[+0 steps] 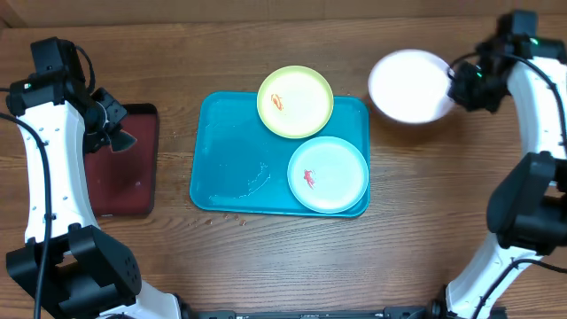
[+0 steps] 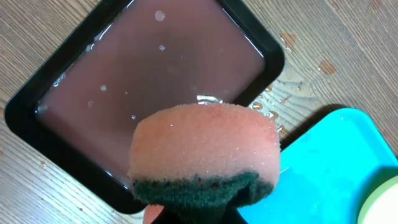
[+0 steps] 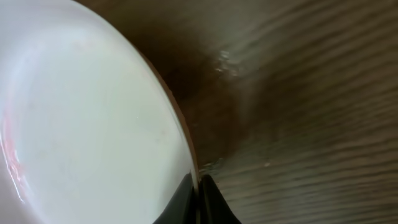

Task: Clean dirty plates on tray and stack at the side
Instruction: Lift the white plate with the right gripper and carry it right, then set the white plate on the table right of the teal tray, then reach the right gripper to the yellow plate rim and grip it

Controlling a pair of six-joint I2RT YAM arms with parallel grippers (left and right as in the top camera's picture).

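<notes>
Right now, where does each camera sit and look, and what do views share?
Overhead: above the table, straight down on the blue tray with yellow-green plate and mint plate, white plate beside; left arm, right arm show.
Left wrist: on the left arm, down past the left gripper, shut on a sponge, at the dark red tray.
Right wrist: on the right arm, along the right gripper pinching the white plate's rim.
Shared: white plate, in overhead and right wrist.

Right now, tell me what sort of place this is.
Likely a robot lab's dishwashing bench: two arms at a wooden table, smeared plates on a blue tray, and a sponge over a dark tray of water.
</notes>
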